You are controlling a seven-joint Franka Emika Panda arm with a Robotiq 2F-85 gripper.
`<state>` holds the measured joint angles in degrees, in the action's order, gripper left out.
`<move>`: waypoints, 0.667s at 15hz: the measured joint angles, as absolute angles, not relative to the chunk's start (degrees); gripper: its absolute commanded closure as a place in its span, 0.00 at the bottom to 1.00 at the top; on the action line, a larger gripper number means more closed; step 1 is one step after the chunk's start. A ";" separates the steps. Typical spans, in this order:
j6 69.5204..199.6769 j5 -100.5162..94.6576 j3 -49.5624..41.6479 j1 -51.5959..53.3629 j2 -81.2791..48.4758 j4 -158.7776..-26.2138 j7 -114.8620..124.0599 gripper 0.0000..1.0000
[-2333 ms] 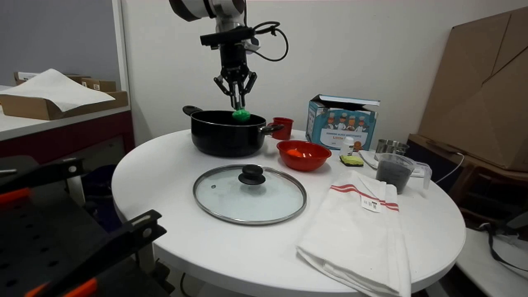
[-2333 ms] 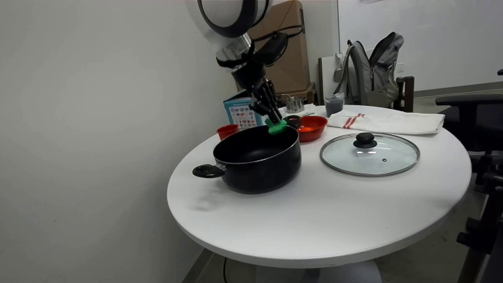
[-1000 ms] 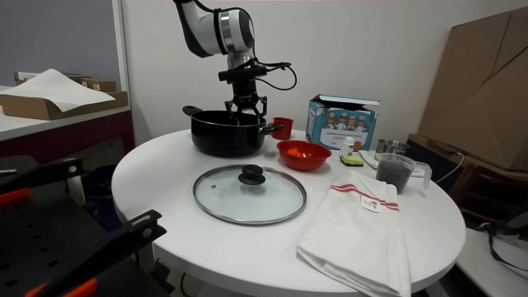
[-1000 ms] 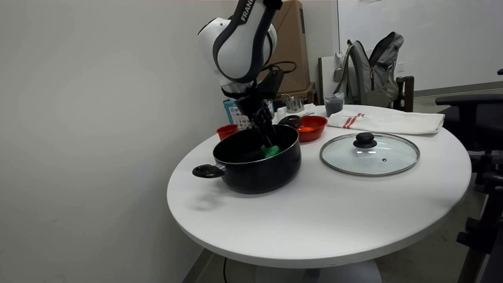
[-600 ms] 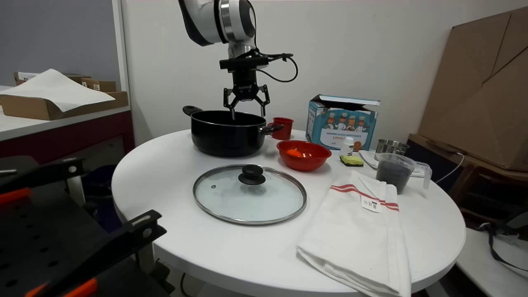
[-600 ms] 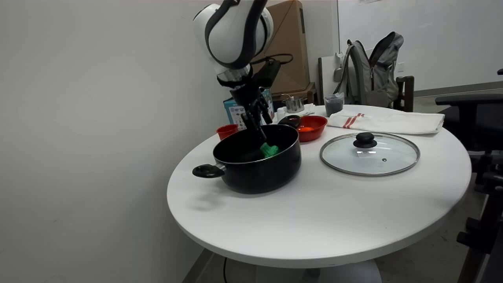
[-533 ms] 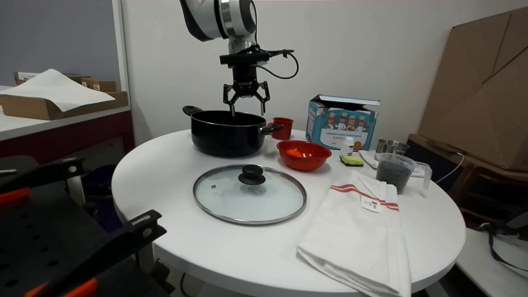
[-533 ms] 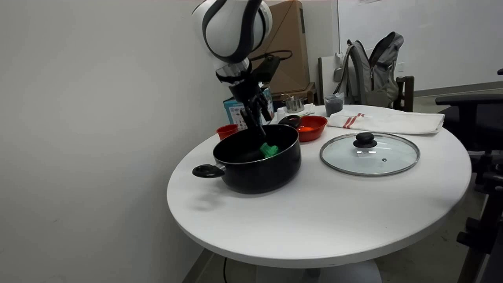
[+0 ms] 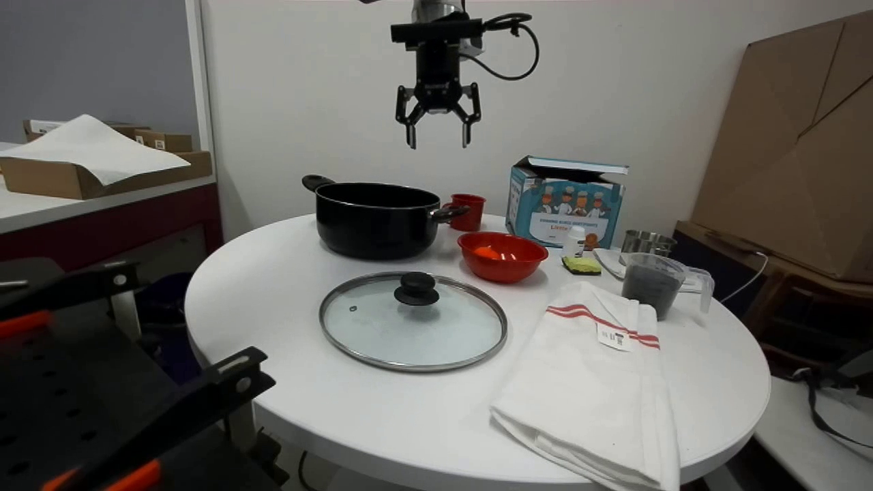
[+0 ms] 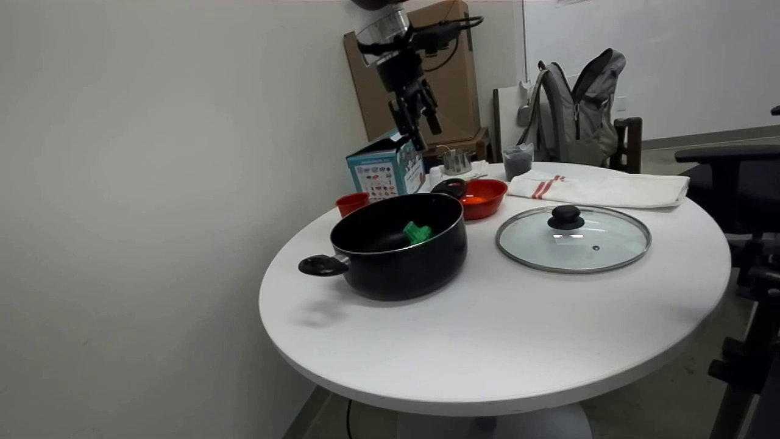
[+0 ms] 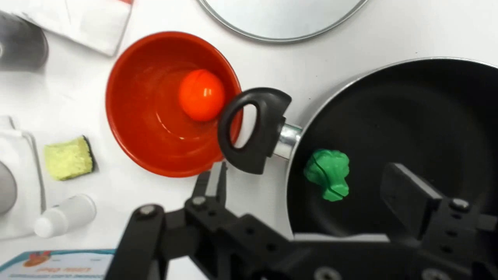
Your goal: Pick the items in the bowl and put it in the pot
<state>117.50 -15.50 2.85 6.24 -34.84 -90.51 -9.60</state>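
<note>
The black pot (image 9: 375, 232) (image 10: 408, 268) stands on the white table. A green broccoli-like item (image 10: 417, 232) (image 11: 328, 173) lies inside it near the wall; the pot's side hides it in an exterior view. Beside the pot is the red bowl (image 9: 508, 269) (image 11: 144, 116), holding a round orange item (image 9: 486, 252) (image 10: 472, 200) (image 11: 201, 95). High above the pot's bowl-side edge hangs my gripper (image 9: 438, 146) (image 10: 428, 140) (image 11: 305, 167). Its fingers (image 9: 410, 136) are spread wide, open, with air between them.
One pot handle (image 11: 258, 128) overlaps the bowl's rim in the wrist view. A glass lid (image 9: 412, 334) lies in front, a white towel (image 9: 586, 395) beside it. Behind stand a red cup (image 9: 467, 211) and a blue box (image 9: 566, 204). Near the bowl are a sponge (image 9: 581, 265) and white bottle (image 9: 574, 240).
The green item, earlier gripped above the pot, went down into it and was let go. My gripper opened, then rose out of the pot and shifted towards the bowl's side.
</note>
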 measured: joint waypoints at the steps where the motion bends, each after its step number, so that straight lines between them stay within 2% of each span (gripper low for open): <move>1: 117.46 -14.88 2.58 4.86 -34.13 -90.99 -9.63 0.00; 10: 117.04 -11.50 0.27 -5.09 -35.20 -91.52 -13.73 0.00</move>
